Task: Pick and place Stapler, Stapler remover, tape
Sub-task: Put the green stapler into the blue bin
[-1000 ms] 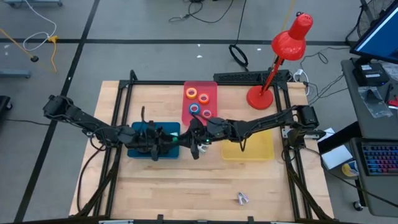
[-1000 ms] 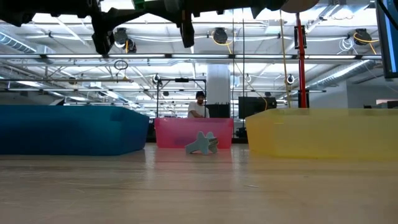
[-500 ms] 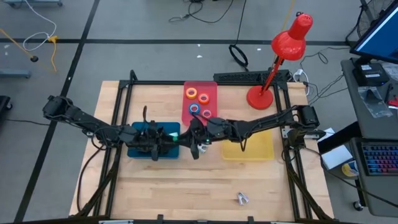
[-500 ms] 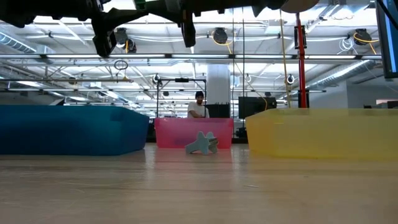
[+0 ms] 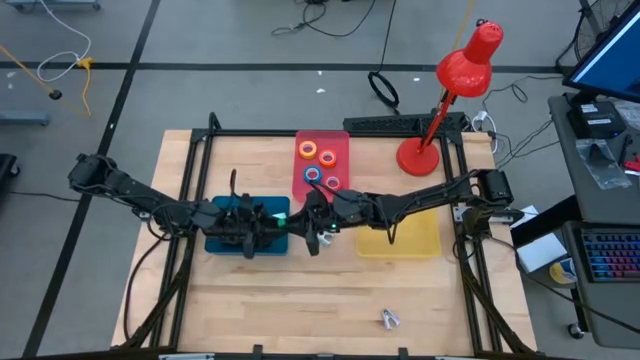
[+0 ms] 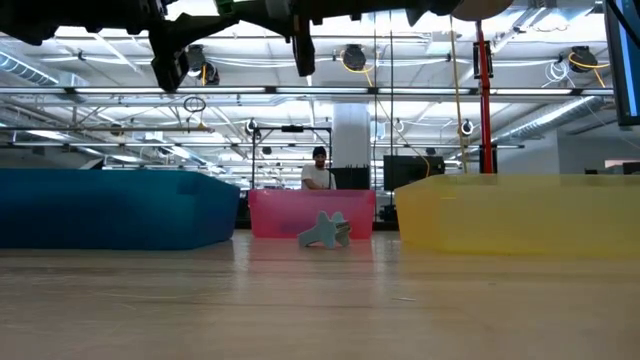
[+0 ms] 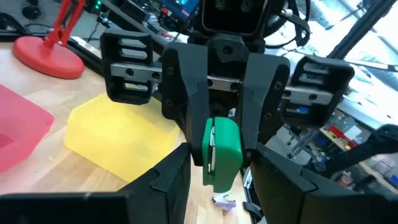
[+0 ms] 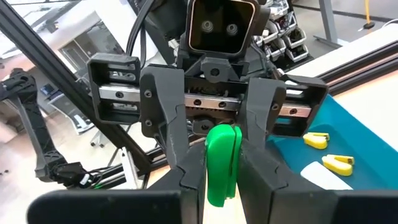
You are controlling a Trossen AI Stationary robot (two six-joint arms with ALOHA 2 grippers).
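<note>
between the trays, unchanged: right gripper (image 5: 297,228) clamped on the green stapler (image 8: 222,163), left gripper at it

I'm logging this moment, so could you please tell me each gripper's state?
Left gripper: at the green object, grip cannot be told.
Right gripper: shut on the green object.

Robotics lab in an open industrial hall. Centre of the high view: a wooden surface (image 5: 300,300) in a black frame, on grey floor with loose cables (image 5: 330,12). Right edge: a monitor (image 5: 610,50) and keyboard (image 5: 610,255). The low view shows ceiling trusses (image 6: 400,95), lamps, and a person (image 6: 319,170) at centre.
</note>
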